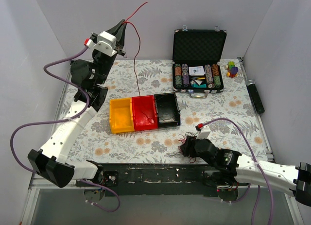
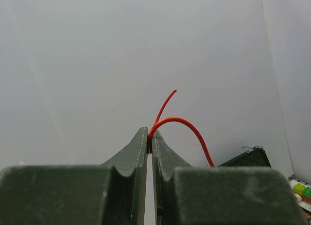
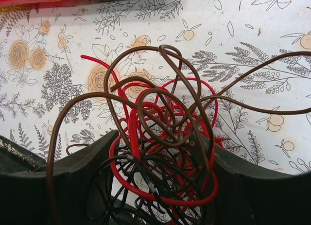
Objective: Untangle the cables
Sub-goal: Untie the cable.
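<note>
Left gripper (image 1: 122, 24): it is high up at the back left. Its jaws are pressed together and pinch one red wire (image 1: 137, 64) near the wire's end.
Red wire's line: it hangs almost straight down from those jaws. Its low end is inside the red bin (image 1: 145, 122).
Right gripper (image 3: 160, 162): it is low on the table (image 1: 233, 108), at the near edge. Its jaws are spread wide, one on each side of the tangle of cables (image 3: 160, 113). We can't tell if they touch it.
Tangle: red, brown and black loops are all mixed up and stand up in a heap on the table.
Nearer arm: the left one for the hanging wire, the right one for the tangle.
Next move, we think: bring the wire down so it all drops into the red bin below it.
Yellow bin (image 1: 115, 119): we see nothing in it.
Red bin: the red wire's low end and a thin dark line inside, too small to name.
Black bin (image 1: 177, 110): maybe a pale thin wire. We aren't sure.
Poker chip case (image 1: 199, 43): open, with rows of chips and some cards.
</note>
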You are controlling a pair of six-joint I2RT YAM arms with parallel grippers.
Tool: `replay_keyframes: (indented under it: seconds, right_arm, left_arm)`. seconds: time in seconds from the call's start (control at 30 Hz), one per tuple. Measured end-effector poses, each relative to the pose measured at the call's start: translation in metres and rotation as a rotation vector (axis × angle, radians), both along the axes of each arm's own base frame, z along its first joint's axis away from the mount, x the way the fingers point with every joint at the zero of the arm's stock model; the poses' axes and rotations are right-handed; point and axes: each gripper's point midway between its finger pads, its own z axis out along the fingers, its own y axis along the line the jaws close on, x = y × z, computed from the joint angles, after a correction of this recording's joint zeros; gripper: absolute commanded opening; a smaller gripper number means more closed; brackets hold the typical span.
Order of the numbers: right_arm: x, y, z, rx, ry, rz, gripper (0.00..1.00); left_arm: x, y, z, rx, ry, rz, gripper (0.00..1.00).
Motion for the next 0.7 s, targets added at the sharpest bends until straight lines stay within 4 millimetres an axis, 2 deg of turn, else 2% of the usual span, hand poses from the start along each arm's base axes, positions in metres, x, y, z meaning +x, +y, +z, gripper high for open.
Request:
replay_keyframes:
  seconds: [0.23,0.3,0.43,0.63,0.7]
  right_arm:
    - [0.000,0.000,0.000,0.001,0.000,0.000,0.68]
    - [0.000,0.000,0.000,0.001,0.000,0.000,0.68]
    - [0.000,0.000,0.000,0.000,0.001,0.000,0.67]
    - [0.000,0.000,0.001,0.009,-0.001,-0.002,0.68]
    - [0.000,0.000,0.001,0.009,-0.001,-0.002,0.68]
  left_arm:
    - [0.002,0.000,-0.007,0.018,-0.006,0.016,0.00]
    - [0.004,0.000,-0.015,0.038,-0.013,0.029,0.00]
    - [0.013,-0.003,-0.048,0.104,0.019,0.055,0.00]
    - [0.030,-0.008,-0.119,0.213,0.105,0.083,0.00]
    - [0.034,-0.009,-0.131,0.234,0.120,0.090,0.00]
